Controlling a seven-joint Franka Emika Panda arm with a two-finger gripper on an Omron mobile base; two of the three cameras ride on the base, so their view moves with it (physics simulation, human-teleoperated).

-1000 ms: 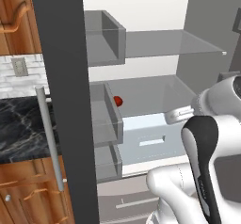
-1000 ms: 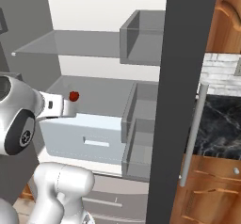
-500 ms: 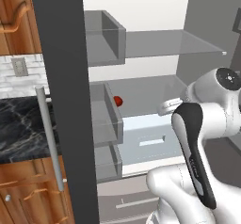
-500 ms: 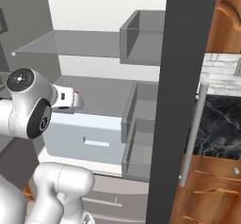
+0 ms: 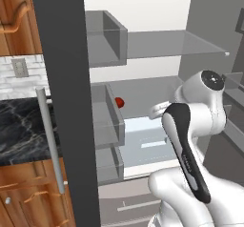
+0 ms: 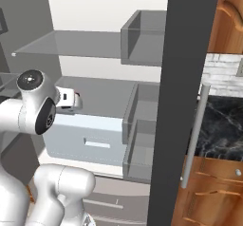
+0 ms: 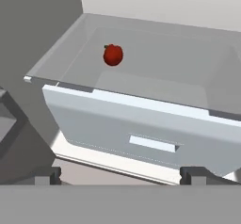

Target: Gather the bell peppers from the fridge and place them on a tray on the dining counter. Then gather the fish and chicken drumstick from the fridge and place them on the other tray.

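Red pepper sits alone on the fridge's glass shelf, above the drawer. Gripper, jaws apart and empty, is well short; pepper lies ahead, slightly left.

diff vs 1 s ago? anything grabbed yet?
The arm has swung its elbow up and in front of the open fridge, turning the hand toward the middle shelf. Nothing has been grabbed: the hand is open and well short of the red pepper. The pepper, the drawer below the shelf and the fridge door have not moved.
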